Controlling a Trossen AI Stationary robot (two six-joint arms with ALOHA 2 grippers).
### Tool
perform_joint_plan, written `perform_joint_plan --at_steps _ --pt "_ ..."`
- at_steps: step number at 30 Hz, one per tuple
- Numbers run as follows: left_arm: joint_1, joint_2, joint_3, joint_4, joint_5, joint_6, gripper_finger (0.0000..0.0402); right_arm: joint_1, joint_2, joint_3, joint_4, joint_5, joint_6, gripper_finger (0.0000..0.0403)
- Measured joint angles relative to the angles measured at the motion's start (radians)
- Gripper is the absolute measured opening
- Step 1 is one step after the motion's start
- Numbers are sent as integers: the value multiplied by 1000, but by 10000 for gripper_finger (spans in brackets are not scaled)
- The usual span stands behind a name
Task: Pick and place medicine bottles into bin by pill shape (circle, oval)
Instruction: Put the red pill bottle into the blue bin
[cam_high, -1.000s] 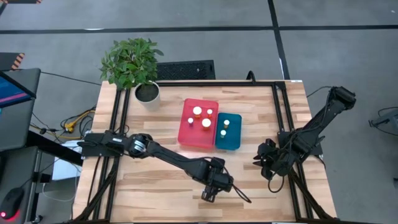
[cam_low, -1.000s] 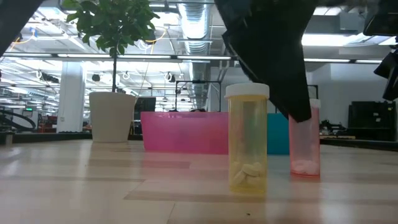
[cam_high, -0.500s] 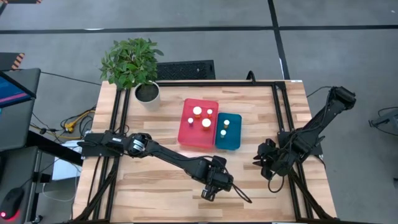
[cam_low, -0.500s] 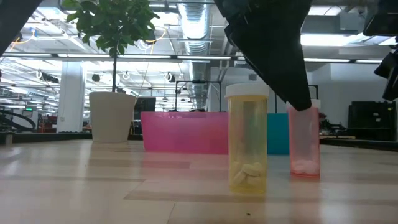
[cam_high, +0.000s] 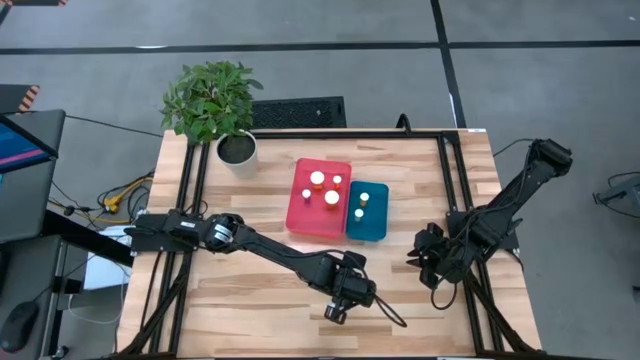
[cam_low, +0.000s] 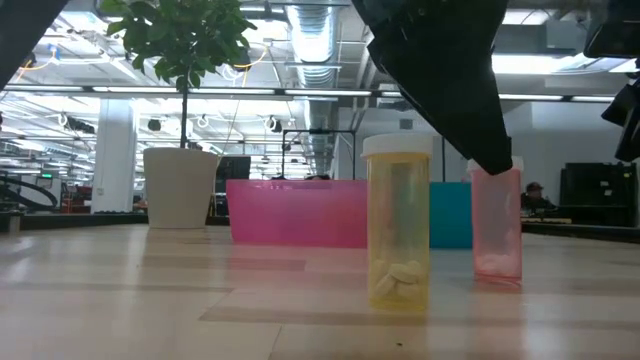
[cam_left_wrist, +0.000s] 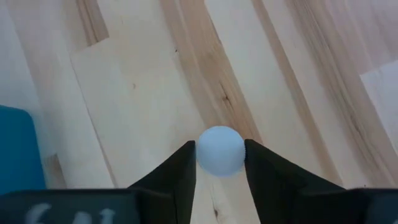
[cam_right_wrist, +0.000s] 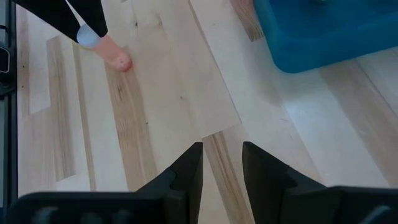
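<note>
Low view shows a clear pink plastic bottle (cam_low: 497, 222) on the pale wooden counter (cam_low: 150, 300), near its front edge, its round white cap pinched in the left claw (cam_left_wrist: 220, 163). A yellow bottle (cam_low: 398, 222) stands beside it. The right claw (cam_right_wrist: 221, 163) hangs narrowly parted, empty.

Light wood-plank bench (cam_high: 250, 300) with a black frame running along its edges. Potted plant (cam_high: 213, 100) with leafy green top in a white pot (cam_high: 238, 150) sits at the far-left corner of the bench, also seen in the low view as a pale pot (cam_low: 180, 187) under green leaves. Off the bench's left edge: a monitor (cam_high: 25, 140) with a pink-blue screen and loose cables (cam_high: 115, 195) on the grey floor (cam_high: 540, 90); a dark mat (cam_high: 298, 112) lies just past the far edge.
</note>
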Motion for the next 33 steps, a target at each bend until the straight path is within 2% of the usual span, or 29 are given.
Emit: perform_joint_plan --at_steps 6,12,22,30,33 --pt "7 -12 0 -5 -1 -28 115 0 0 0 0 0 0 120" --pt "35 -98 14 -54 -53 -65 115 0 0 0 1 0 0 120" --pt "180 -233 15 -41 -223 -77 115 0 0 0 -1 0 0 120" --pt "317 -216 14 -18 -161 -5 114 0 0 0 -1 3 0 120" --pt "341 -207 15 53 -137 45 114 0 0 0 0 17 0 120"
